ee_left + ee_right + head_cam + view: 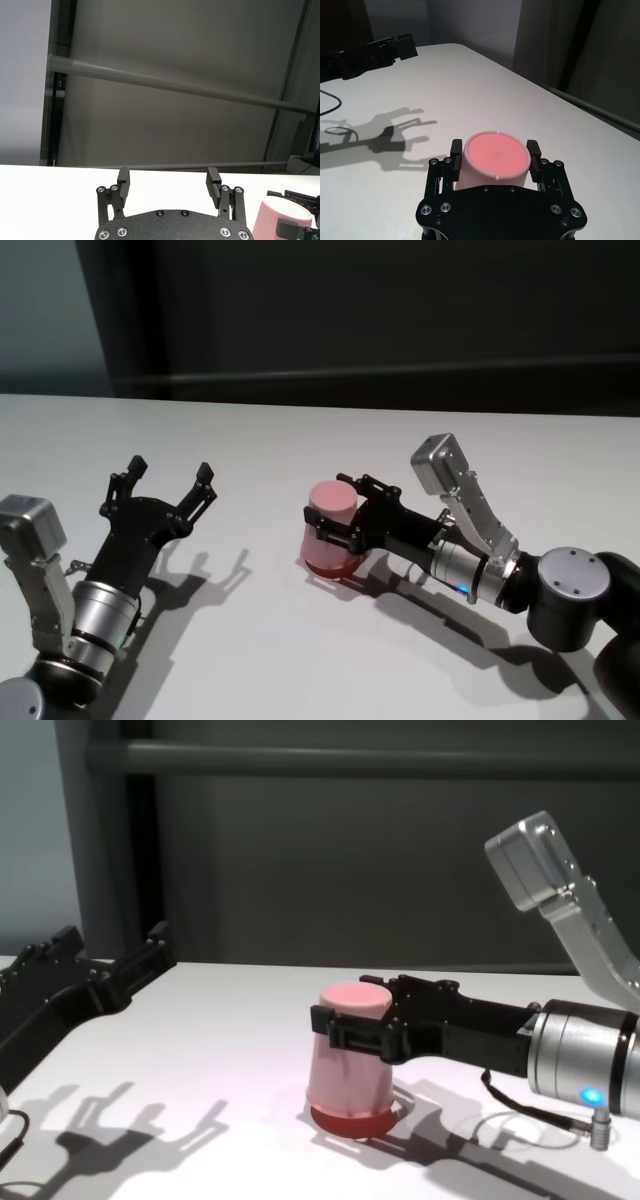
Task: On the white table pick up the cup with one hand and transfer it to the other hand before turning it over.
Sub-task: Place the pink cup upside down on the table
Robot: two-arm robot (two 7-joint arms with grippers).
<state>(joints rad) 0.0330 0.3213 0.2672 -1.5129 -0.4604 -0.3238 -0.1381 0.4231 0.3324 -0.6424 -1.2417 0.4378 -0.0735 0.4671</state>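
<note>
The right gripper's (338, 523) fingers (534, 147) close on either side of the cup (330, 532), just below its closed base. The cup stands upside down, rim close to the worktop (300, 640), at centre frame in the head view. Whether it has reached the surface yet is hard to tell. At lower left, the left gripper (170, 483) waits with fingers (123, 176) spread wide and holding nothing, well apart from the cup. So the set-down looks underway; the lift, the handover to the right gripper and the turning over all appear done.
</note>
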